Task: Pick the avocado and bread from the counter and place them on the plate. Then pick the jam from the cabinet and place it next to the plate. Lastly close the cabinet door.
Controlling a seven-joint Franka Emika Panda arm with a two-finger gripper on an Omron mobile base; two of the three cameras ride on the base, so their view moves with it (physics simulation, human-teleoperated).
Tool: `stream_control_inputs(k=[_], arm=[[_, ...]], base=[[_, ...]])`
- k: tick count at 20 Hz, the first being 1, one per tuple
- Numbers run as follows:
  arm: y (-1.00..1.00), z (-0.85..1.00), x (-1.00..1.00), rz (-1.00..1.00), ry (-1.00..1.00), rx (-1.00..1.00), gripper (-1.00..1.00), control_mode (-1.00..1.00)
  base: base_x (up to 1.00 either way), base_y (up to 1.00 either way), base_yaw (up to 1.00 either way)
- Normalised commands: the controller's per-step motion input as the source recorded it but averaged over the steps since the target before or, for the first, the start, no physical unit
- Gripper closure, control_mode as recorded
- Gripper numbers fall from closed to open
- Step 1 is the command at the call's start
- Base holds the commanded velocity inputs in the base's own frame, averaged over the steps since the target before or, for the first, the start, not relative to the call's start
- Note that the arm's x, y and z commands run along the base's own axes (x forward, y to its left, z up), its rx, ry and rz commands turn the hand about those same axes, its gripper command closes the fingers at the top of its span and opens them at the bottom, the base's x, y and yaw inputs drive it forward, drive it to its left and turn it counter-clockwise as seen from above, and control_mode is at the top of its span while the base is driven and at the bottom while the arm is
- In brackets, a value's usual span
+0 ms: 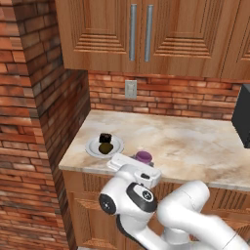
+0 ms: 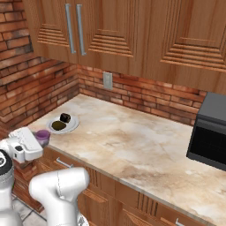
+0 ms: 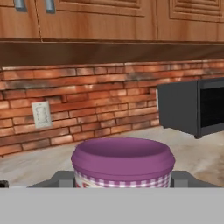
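A dark grey boxy microwave oven with a black glass door stands at the far right, its back close to the red brick back wall. On that wall, low down and just below the meeting pair of long grey metal door handles, sits a pale square wall socket plate. At the left a red brick pillar rises from the floor, and a slim grey metal drawer pull shows on a brown wooden front low down.

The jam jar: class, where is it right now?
The jam jar sits near the counter's front edge, just right of the plate, at the tool.
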Motion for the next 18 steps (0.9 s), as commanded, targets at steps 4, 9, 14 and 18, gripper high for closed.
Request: stream_control_inputs(k=[4,9,14,18], arm=[[-0.01,-0.34,0.59,0.00,0.00,0.00,1.00,-1.00],[0.00,-0.29,0.54,0.00,0.00,0.00,1.00,-1.00],[0.00,-0.27,0.55,0.00,0.00,0.00,1.00,-1.00],[0.00,-0.23,0.52,0.00,0.00,0.00,1.00,-1.00]], base=[[0.00,0.00,0.00],[0.00,0.00,0.00],[0.00,0.00,0.00],[0.00,0.00,0.00]])
